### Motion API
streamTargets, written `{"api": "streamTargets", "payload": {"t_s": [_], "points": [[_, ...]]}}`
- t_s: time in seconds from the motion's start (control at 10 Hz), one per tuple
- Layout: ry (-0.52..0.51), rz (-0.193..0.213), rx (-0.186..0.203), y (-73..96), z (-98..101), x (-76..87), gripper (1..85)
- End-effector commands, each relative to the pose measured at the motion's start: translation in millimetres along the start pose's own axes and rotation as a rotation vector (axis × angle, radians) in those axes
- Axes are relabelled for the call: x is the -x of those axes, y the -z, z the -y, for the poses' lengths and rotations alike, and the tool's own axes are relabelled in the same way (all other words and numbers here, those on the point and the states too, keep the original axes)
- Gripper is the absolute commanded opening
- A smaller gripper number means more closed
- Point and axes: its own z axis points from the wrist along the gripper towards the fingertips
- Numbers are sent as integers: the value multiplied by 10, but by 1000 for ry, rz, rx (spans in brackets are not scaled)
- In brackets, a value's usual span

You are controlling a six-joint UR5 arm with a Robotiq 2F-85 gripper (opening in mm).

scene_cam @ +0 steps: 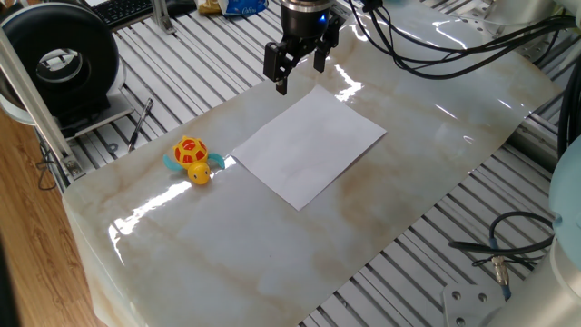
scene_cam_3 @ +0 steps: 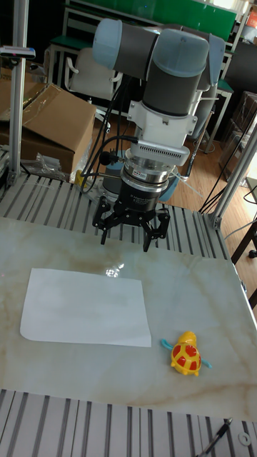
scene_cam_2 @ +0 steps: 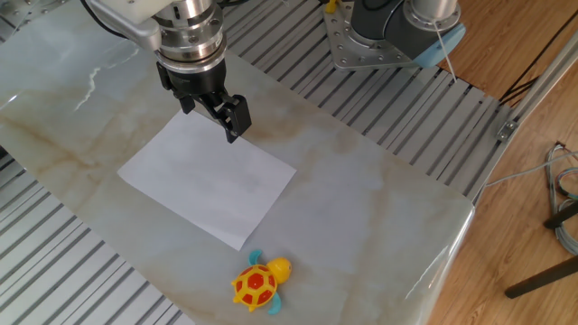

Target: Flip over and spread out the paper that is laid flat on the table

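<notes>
1 white sheet, the paper [scene_cam: 309, 145], lies flat near the middle of the bench [scene_cam: 227, 245] in one fixed view. Every corner is down, so no raised edge offers itself. That is probably why the hand [scene_cam: 300, 77] hangs over the sheet's far corner rather than its middle, its 2 fingers spread wide and holding nothing. A toy turtle [scene_cam: 192, 159] sits near the paper's left corner, apart from it and not weighing it down. In the other fixed view, the hand [scene_cam_2: 209, 120] stands over the far edge of the paper [scene_cam_2: 208, 181]. 1 fingertip overlaps that edge in the picture, though its height cannot be read from here. The turtle [scene_cam_2: 257, 282] lies beyond the nearest corner, out of the way of a fold toward it. In the tall fixed view, the hand [scene_cam_3: 126, 241] is plainly above the bench [scene_cam_3: 200, 300], just behind the far edge of the paper [scene_cam_3: 86, 307] near its right end, touching nothing. My judgement is that the flip has not begun. On so glossy a slab the thin sheet may slide instead of lifting.
</notes>
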Motion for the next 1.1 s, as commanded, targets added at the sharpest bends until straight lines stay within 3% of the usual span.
{"api": "streamTargets", "payload": {"t_s": [0.0, 0.3, 0.5, 0.7, 0.9, 1.0], "points": [[189, 130, -23, 23, 4, 341, 193], [154, 146, -80, 36, 154, 392, 180], [190, 128, -64, 26, 111, 344, 187], [260, 101, -64, -14, 225, 361, 193], [334, 85, -19, -82, 261, 393, 250], [333, 97, -57, -76, 352, 440, 273]]}}
